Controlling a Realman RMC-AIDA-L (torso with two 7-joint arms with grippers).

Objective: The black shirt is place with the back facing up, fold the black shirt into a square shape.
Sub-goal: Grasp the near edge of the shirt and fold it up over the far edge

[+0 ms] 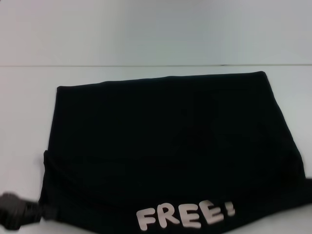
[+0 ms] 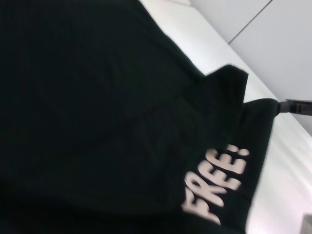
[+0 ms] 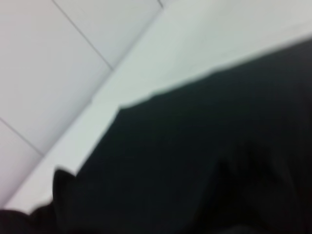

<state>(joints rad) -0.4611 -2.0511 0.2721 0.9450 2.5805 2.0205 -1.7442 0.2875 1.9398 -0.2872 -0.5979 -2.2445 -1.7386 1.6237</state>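
Observation:
The black shirt (image 1: 161, 141) lies on the white table, folded into a wide block. Its near edge is lifted and turned over, so the white "FREE!" lettering (image 1: 185, 215) shows. My left gripper (image 1: 19, 210) is at the near left corner of the shirt, shut on the fabric there. My right gripper shows in the left wrist view (image 2: 296, 107), shut on the near right corner, which is pulled taut toward it. The shirt (image 2: 97, 107) fills the left wrist view, and the right wrist view shows it (image 3: 195, 161) from close up.
The white table (image 1: 146, 39) extends beyond the shirt's far edge, with a thin seam line (image 1: 156, 65) across it. Bare table surface lies to the left (image 1: 24, 122) of the shirt.

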